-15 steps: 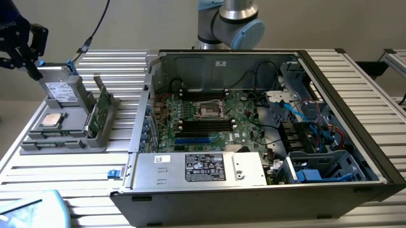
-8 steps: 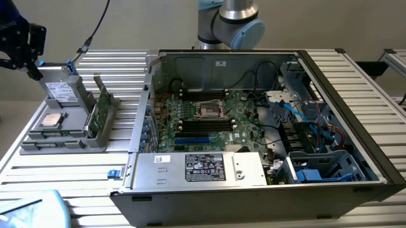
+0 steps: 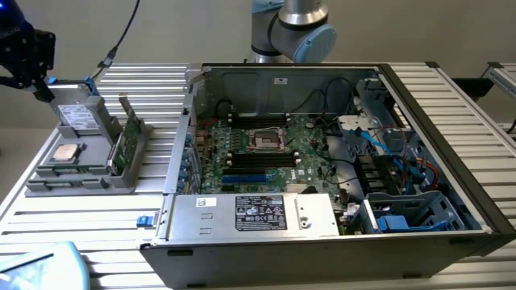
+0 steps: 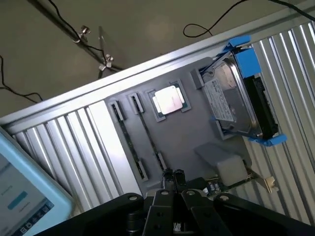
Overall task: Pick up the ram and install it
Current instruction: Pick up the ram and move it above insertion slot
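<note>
With the pincer hanging over the grey tray, its tips together, the pick would go best squarely above the ram, on edge in the tray's narrow slot, gripping mid-length across its thin faces.

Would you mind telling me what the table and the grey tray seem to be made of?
Table: likely aluminium, bare silvery finish; ribbed slats catch light with a metallic sheen. Tray: probably plastic, matte grey; moulded pockets, no glint, though painted metal is possible.
</note>
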Tool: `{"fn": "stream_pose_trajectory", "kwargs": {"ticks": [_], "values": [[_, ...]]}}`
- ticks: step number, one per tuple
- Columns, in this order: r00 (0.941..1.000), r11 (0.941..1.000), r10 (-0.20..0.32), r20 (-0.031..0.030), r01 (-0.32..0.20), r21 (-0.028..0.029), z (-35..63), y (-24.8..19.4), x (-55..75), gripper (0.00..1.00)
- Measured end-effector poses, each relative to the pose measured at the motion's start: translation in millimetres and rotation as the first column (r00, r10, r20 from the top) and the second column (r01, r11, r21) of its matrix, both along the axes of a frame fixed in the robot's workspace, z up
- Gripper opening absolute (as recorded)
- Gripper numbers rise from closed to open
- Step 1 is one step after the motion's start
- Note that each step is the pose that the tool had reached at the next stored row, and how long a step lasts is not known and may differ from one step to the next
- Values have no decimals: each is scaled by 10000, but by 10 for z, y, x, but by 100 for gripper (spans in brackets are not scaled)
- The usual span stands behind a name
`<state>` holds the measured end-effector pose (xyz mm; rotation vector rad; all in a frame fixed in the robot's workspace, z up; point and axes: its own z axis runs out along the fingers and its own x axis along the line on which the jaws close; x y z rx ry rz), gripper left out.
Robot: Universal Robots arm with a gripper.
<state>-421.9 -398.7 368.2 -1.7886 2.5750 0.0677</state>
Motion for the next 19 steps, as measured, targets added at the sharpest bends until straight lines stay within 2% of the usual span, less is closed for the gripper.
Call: {"fn": "stream_pose_trajectory", "kwargs": {"ticks": [5,9,14,19], "values": [[9959,9959,910,1,-910,9,-4,0,0,11],[9865,9865,1640,2,-1640,14,-7,0,0,11],[9676,9676,2525,2,-2525,17,-10,-1,1,11],[9405,9405,3399,2,-3399,18,-13,-1,1,11]]}}
